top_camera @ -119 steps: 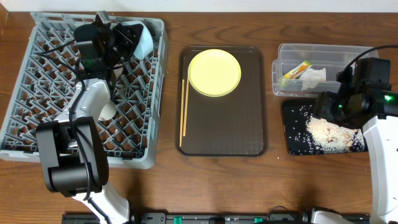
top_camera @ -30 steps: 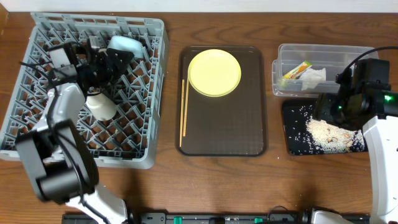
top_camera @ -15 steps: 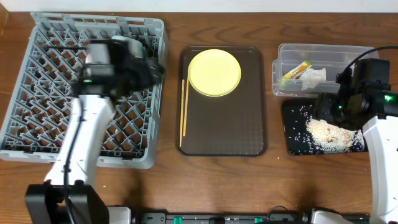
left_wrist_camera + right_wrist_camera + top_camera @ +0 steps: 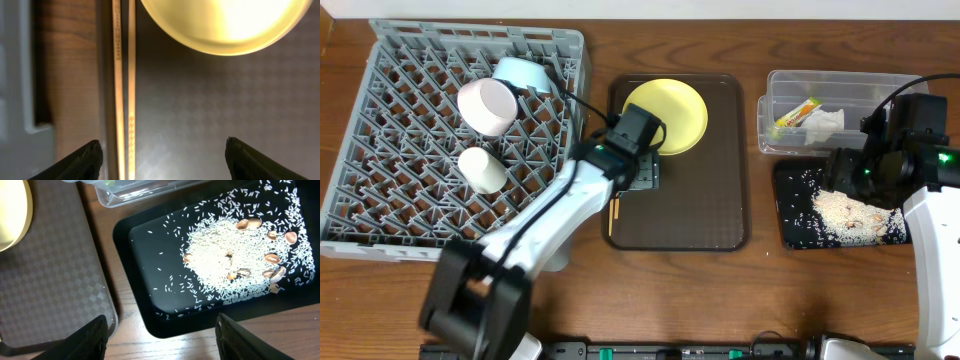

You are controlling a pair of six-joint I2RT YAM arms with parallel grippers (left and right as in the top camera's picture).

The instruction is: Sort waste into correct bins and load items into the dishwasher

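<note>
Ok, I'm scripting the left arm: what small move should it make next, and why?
Probably shift the open left gripper sideways to centre it over the chopsticks, then lower. They lie on the brown tray between its fingers but close to one finger, and it holds nothing.

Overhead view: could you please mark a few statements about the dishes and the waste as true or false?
1. The yellow plate lies on the brown tray. True.
2. The rice is heaped on that plate. False: it lies in the black tray.
3. The light blue bowl, whitish-pink bowl and white cup sit in the dish rack. True.
4. The left gripper grips the chopsticks. False: it is open; they lie on the brown tray.
</note>
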